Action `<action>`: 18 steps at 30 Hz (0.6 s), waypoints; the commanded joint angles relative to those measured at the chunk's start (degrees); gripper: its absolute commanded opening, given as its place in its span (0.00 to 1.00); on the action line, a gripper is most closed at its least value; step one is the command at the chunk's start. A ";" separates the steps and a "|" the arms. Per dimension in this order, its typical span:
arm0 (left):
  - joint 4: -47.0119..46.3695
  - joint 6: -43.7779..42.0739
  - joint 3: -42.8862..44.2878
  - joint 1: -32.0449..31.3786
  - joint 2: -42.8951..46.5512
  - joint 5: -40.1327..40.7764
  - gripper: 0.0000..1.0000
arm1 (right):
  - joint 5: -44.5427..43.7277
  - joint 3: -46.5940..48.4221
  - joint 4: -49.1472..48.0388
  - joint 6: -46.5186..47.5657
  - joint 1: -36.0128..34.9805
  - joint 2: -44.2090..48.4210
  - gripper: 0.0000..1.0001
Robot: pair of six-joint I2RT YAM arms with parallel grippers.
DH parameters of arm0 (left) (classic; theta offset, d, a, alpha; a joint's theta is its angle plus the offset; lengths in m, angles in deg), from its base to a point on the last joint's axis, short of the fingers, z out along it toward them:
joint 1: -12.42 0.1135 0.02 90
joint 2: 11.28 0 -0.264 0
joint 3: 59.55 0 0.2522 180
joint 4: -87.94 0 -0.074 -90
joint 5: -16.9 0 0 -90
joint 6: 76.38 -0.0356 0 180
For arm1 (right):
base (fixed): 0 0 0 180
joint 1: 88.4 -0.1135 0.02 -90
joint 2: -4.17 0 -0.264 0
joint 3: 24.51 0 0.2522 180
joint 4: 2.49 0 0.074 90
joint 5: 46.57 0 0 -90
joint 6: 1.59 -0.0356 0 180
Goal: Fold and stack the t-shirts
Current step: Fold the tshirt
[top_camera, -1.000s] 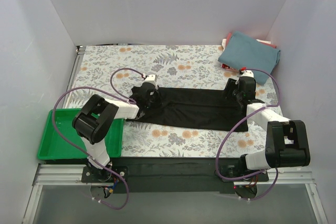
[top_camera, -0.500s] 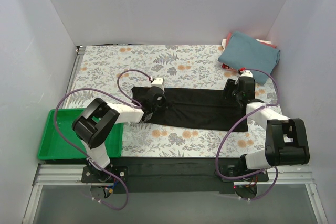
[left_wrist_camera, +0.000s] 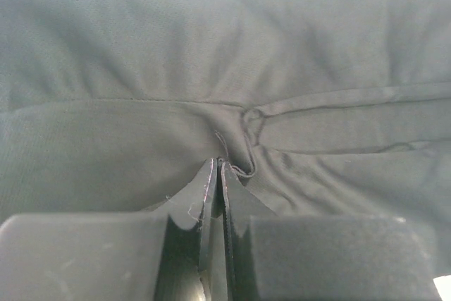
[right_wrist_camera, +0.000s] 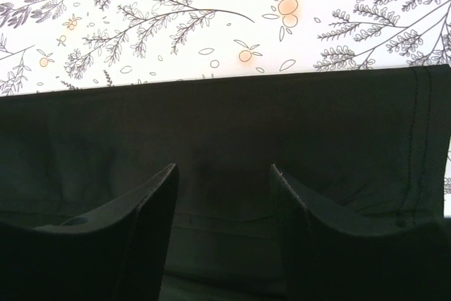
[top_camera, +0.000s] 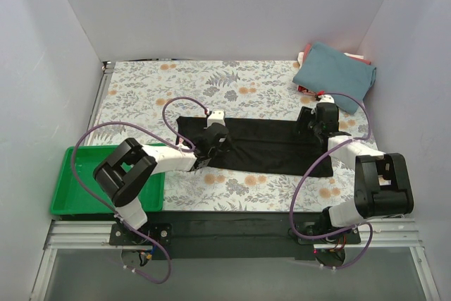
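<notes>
The black t-shirt [top_camera: 268, 146] lies as a long flat strip across the middle of the floral table. My left gripper [top_camera: 213, 135] rests low on its left part. In the left wrist view the jaws [left_wrist_camera: 219, 166] are shut, and a pucker of the black cloth [left_wrist_camera: 248, 121] gathers at their tips. My right gripper [top_camera: 315, 123] is open over the shirt's right end, and black cloth [right_wrist_camera: 224, 132] lies flat between its fingers [right_wrist_camera: 156, 188]. A folded teal-blue t-shirt [top_camera: 337, 68] lies on red cloth [top_camera: 304, 53] at the far right corner.
A green plastic tray [top_camera: 67, 188] stands at the near left, beside the left arm's base. White walls close the table on three sides. Purple cables loop over both arms. The table's floral cover [right_wrist_camera: 211, 12] shows beyond the shirt's far edge.
My left gripper has moved right and nearer across the shirt, but the left end has stayed in place. That end now lies flatter. The right gripper has barely shifted.
</notes>
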 commanded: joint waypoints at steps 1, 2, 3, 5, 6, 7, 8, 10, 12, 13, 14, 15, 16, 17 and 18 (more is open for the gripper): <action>1.69 2.93 0.37 -1.24 3.97 3.31 0.01 | 0.38 2.46 -1.96 -0.04 -0.66 -0.62 0.61; 1.78 3.20 0.37 -1.59 4.15 3.57 0.06 | 0.38 2.54 -1.96 -0.04 -0.66 -0.80 0.61; 1.78 3.46 0.45 -1.77 4.41 3.48 0.08 | 0.38 2.63 -2.04 0.05 -0.66 -0.98 0.61; 1.78 3.99 0.54 -2.30 4.94 3.31 0.11 | 0.47 2.81 -2.04 0.13 -0.75 -1.24 0.61; 1.86 4.17 0.72 -2.47 5.20 2.44 0.11 | 0.38 2.81 -2.04 0.13 -0.83 -1.50 0.61; 1.86 4.34 0.72 -2.56 5.47 1.56 0.11 | 0.38 2.89 -2.04 0.13 -0.83 -1.59 0.61; 1.78 5.13 0.63 -2.65 5.82 0.85 0.13 | 0.38 2.90 -2.04 0.13 -0.83 -1.68 0.61; 2.21 5.83 0.63 -2.74 6.00 -0.91 0.36 | 0.38 3.16 -1.96 0.22 -0.92 -2.21 0.61; 3.52 6.89 0.89 -3.09 5.91 -1.61 0.50 | 0.55 3.33 -2.04 0.14 -1.01 -2.56 0.61; 3.88 7.07 0.98 -3.27 5.91 -1.53 0.53 | 0.55 3.42 -1.96 0.13 -1.10 -3.00 0.61; 4.23 7.15 0.98 -3.53 5.99 -1.53 0.54 | 0.64 3.60 -2.04 0.13 -1.10 -3.26 0.61; 4.93 7.59 0.81 -3.70 6.43 -1.44 0.54 | 0.64 3.69 -1.96 0.22 -1.19 -3.44 0.61; 4.94 7.77 0.72 -3.88 6.96 -1.53 0.55 | 0.64 3.77 -1.96 0.14 -1.36 -3.87 0.61; 4.85 7.86 0.20 -4.06 7.48 -1.53 0.55 | 0.73 4.04 -2.04 0.22 -1.36 -4.05 0.61; 4.77 8.38 -0.16 -4.06 8.97 -1.61 0.55 | 0.82 4.13 -1.96 0.14 -1.45 -4.23 0.61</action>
